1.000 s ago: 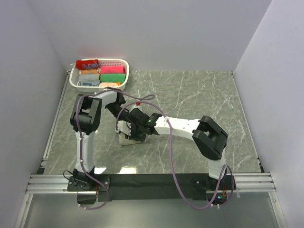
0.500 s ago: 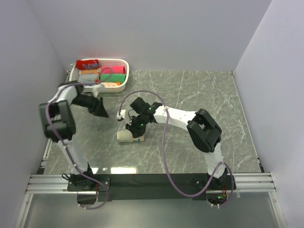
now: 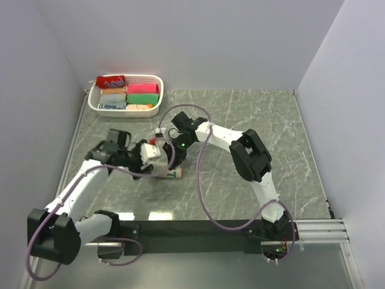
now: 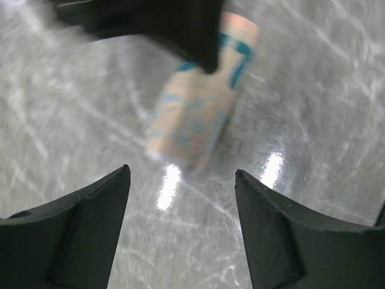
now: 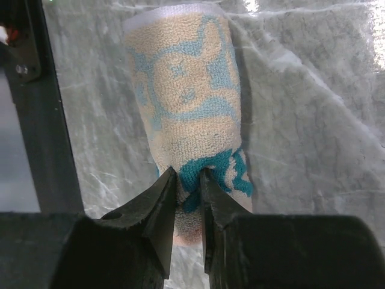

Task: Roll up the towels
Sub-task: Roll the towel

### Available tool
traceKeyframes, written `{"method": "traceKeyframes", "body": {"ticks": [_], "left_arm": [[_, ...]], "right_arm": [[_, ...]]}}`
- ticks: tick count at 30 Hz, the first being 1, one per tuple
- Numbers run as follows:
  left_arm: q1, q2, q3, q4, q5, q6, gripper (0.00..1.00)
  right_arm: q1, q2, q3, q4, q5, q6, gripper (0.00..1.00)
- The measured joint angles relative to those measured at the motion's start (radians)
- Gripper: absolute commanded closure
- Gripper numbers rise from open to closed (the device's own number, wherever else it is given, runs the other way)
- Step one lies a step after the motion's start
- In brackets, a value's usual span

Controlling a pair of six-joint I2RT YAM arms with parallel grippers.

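A cream towel with teal print lies as a short roll on the marble table. In the right wrist view the roll stretches away from my right gripper, which is shut on a fold of cloth at its near end. From above, the right gripper reaches down onto the roll from behind. My left gripper comes in well above the table from the left, open, with nothing between its fingers. The blurred roll lies just ahead of it. A red towel roll rests on the basket's back left corner.
A white basket at the back left holds several rolled towels in pink, green, orange and blue. Both arms' cables loop over the table's middle. Grey walls close in the left, back and right sides.
The left arm swung out to the left, then came back higher up toward the roll with its jaws opening wide. The right gripper narrowed onto the towel's end. The roll stayed about where it was.
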Motion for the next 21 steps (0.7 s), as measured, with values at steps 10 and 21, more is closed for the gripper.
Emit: {"method": "traceKeyframes", "body": {"ticks": [10,21], "left_arm": [[-0.325,0.077,-0.094,0.208,-0.226,0.030,0.23],[-0.385,0.274,-0.088,0.302,-0.268,0.082,0.34]], "right_arm": [[-0.018,0.037,0.039,-0.031,-0.051,0.031,0.74],[-0.039,0.068,0.062,-0.045,-0.100,0.042,0.74]]}}
